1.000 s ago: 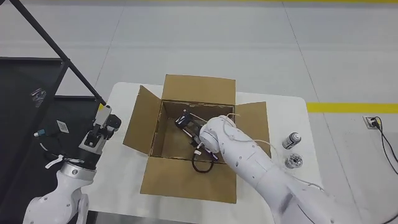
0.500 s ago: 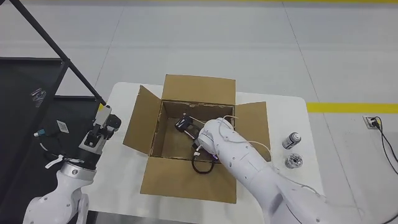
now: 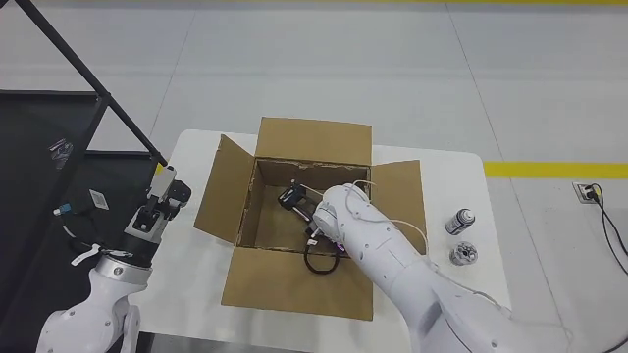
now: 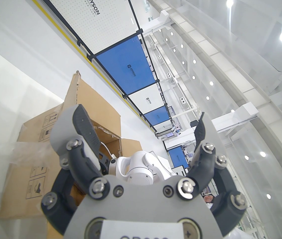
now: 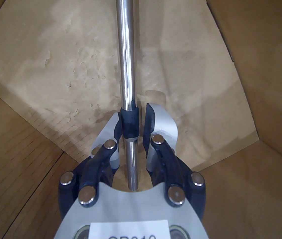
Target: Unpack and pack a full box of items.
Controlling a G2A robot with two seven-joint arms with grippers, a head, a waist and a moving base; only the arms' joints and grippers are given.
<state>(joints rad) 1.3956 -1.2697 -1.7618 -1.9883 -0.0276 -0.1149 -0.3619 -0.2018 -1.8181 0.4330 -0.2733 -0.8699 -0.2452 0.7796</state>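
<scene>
An open cardboard box [image 3: 294,289] stands on the white table [image 3: 442,172], its flaps folded outward. My right arm reaches down into it, with the right gripper [image 3: 294,198] near the front wall. Inside the box, a shiny metal rod [image 5: 127,50] with a black band runs between the fingers of the right gripper [image 5: 133,123]. One pad touches the band and a narrow gap shows at the other pad, so the gripper is open around the rod. My left gripper [image 4: 141,115] is open and holds nothing. It stays raised at the table's left edge [image 3: 169,196], apart from the box [image 4: 31,150].
Two small metal cans [image 3: 459,222] [image 3: 462,253] stand on the table to the right of the box. A black cable loop [image 3: 320,260] hangs from the right arm over the box's front wall. A dark frame with black sheeting [image 3: 59,147] borders the table's left side.
The right arm has shifted slightly inside the box and the gripper has moved a little toward the right. The left arm has stayed still.
</scene>
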